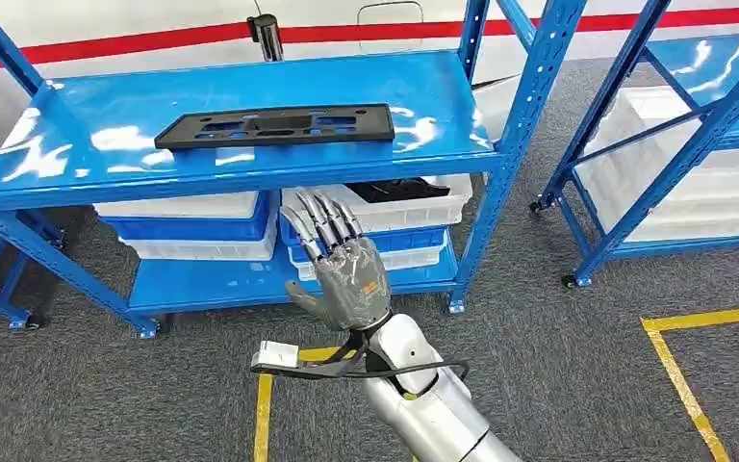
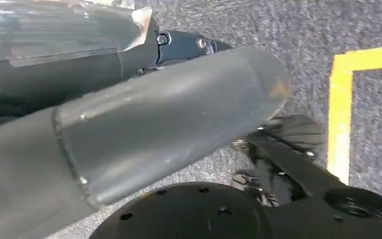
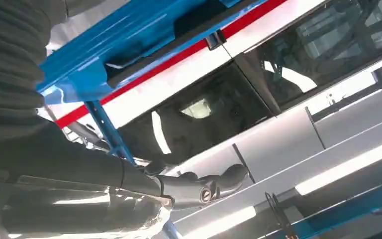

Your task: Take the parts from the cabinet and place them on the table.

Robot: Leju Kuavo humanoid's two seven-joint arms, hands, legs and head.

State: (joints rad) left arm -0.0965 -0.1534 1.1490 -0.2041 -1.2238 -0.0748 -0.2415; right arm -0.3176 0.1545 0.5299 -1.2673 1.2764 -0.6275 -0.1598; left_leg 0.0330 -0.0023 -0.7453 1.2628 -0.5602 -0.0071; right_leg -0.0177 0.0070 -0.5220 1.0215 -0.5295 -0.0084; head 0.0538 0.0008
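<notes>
The scene was brightly and evenly lit from overhead. In the head view, white patches of glare lay across the glossy blue shelf (image 1: pixel 250 144) around the flat black part (image 1: pixel 274 126), and the space under the shelf was in soft shadow. That view was sharp, with straight shelf posts bending slightly toward the picture's edges. The left wrist view was dimmer and soft, the grey carpet (image 2: pixel 298 30) smeared by motion blur beside a yellow floor line (image 2: pixel 339 99). The right wrist view was hazy, its near grey cover out of focus, with bright reflections on a dark window (image 3: pixel 204 119).
</notes>
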